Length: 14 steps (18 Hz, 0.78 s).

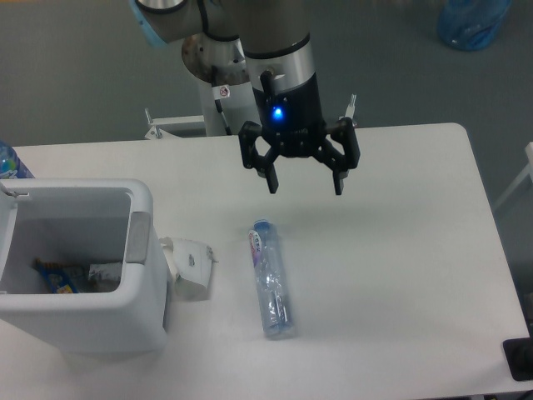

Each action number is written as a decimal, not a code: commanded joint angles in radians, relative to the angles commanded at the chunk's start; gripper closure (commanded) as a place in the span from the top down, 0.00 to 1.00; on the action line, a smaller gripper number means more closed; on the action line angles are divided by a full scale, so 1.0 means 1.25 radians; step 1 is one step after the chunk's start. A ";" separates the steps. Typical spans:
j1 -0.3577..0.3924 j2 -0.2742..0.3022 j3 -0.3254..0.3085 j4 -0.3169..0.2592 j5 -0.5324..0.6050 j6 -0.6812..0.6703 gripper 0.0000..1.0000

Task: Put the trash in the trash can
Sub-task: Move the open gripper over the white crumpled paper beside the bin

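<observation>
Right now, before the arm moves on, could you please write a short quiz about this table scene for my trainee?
1. True or false: the gripper holds the clear plastic bottle.
2. What lies right beside the trash can? A) crumpled paper bag B) a cup C) a spoon
3. Fill in: the trash can is ____ empty (already / not).

Key: 1 false, it hangs open above the table. 2 A. 3 not.
</observation>
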<state>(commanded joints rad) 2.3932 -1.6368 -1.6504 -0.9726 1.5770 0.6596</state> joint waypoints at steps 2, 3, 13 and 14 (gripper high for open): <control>-0.010 0.005 -0.022 0.004 0.000 0.004 1.00; -0.020 0.002 -0.026 0.004 -0.001 0.007 1.00; -0.082 -0.004 -0.174 0.004 -0.002 0.247 1.00; -0.091 -0.011 -0.179 0.004 -0.002 0.253 1.00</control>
<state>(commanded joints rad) 2.2796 -1.6505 -1.8745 -0.9679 1.5739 0.9755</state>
